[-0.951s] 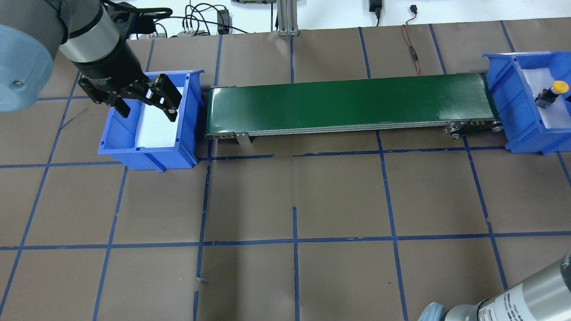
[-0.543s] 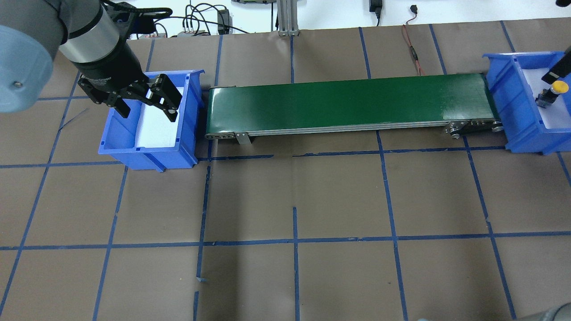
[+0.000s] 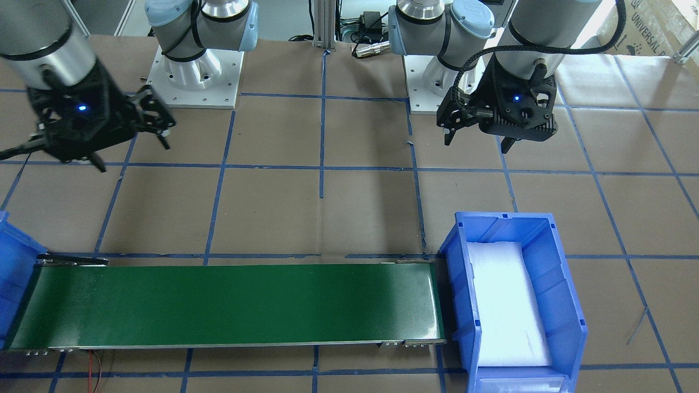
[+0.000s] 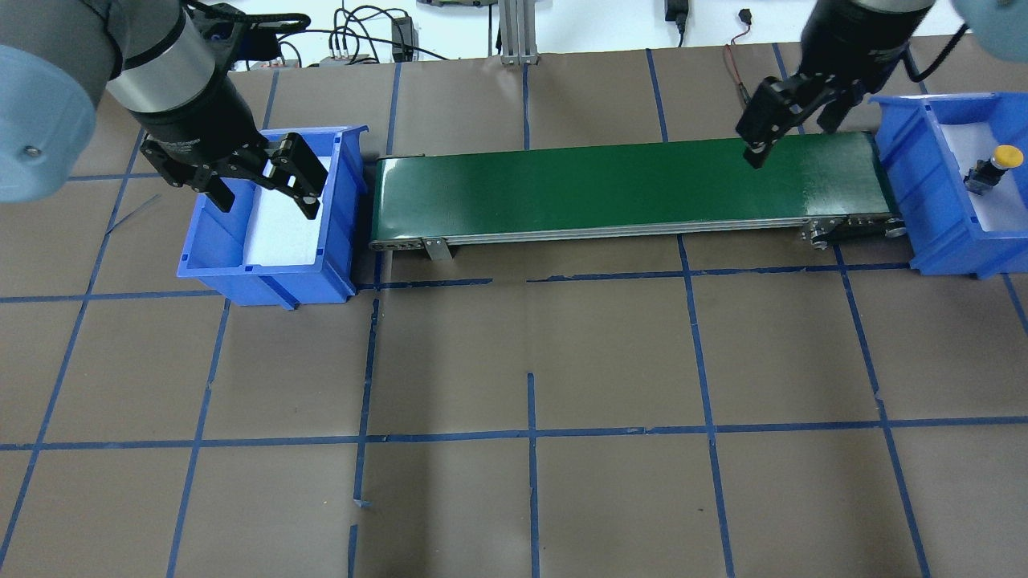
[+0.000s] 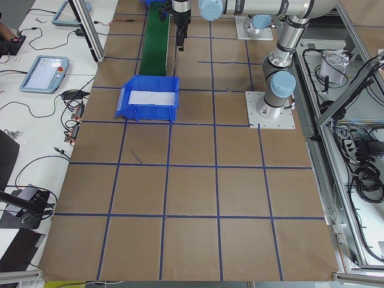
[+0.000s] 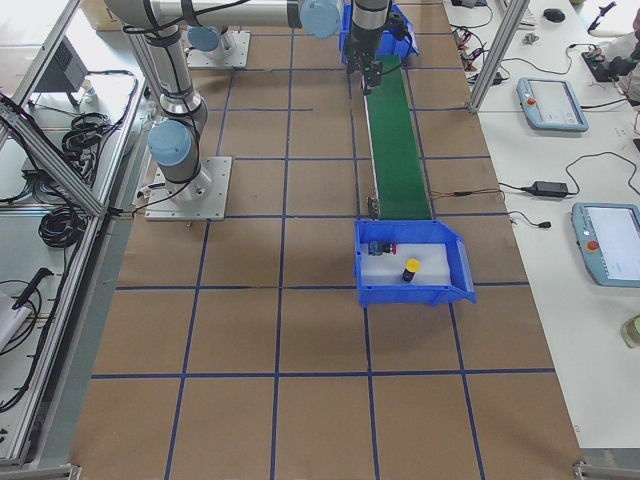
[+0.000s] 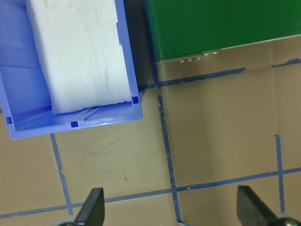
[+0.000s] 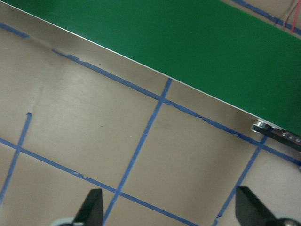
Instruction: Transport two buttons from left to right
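Note:
The yellow-capped button (image 4: 994,165) lies on white foam in the right blue bin (image 4: 907,185). The side view shows this yellow button (image 6: 411,268) and the red-capped button (image 6: 380,247) together in that right bin (image 6: 440,290). My right gripper (image 4: 791,132) hangs open and holds nothing, above the table in front of the belt. The right wrist view shows the right gripper (image 8: 169,209) over brown table and belt edge. My left gripper (image 4: 265,189) hovers open over the table near the left blue bin (image 4: 273,273), which holds only white foam; nothing sits between the left gripper (image 7: 170,209) fingers.
A green conveyor belt (image 4: 626,185) runs between the two bins. Brown paper with blue tape lines (image 4: 530,433) covers the table. Cables and an aluminium post (image 4: 514,32) lie along the far edge.
The right gripper has swung in from over the right bin and moved left to above the table in front of the belt. The left arm has not moved. The yellow button stays in place.

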Available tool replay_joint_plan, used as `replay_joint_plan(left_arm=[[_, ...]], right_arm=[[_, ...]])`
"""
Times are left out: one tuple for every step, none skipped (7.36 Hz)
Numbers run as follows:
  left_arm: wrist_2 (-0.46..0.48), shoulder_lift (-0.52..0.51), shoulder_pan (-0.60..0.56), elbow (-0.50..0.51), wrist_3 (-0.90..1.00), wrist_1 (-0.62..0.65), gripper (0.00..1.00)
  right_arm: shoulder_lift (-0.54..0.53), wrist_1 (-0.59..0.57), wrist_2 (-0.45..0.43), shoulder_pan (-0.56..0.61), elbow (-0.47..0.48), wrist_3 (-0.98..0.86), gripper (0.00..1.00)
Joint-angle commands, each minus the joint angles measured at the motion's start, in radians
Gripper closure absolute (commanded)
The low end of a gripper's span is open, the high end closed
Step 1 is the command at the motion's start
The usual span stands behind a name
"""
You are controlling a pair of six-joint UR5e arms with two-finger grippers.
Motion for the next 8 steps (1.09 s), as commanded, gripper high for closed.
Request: replay_joint_plan(left_arm=[[0.0,0.001,0.0,0.0,0.0,-0.001,0.0],[0.0,-0.001,0.0,-0.001,0.0,-0.001,0.0],[0.0,0.001,0.0,0.0,0.0,-0.001,0.0],[0.0,0.001,0.0,-0.001,0.0,-0.001,0.0],[0.0,0.001,0.0,-0.001,0.0,-0.001,0.0],[0.0,-0.001,0.0,-0.001,0.0,-0.001,0.0],[0.0,-0.001,0.0,-0.001,0.0,-0.001,0.0],[0.0,-0.001,0.0,0.0,0.0,-0.001,0.0]], right_arm=[[-0.029,-0.014,0.003,0.137,0.054,0.166,0.0],[-0.047,-0.021,0.003,0.127,0.088,0.196,0.0],[-0.048,-0.02,-0.007,0.107,0.075,0.218,0.0],[-0.049,-0.008,-0.008,0.061,0.081,0.288,0.0],[-0.048,-0.021,-0.004,0.044,0.079,0.307,0.0],[-0.051,-0.018,-0.013,0.038,0.076,0.348,0.0],[-0.049,-0.017,-0.013,0.036,0.073,0.361,0.0],[-0.049,-0.021,-0.014,0.036,0.064,0.361,0.0]])
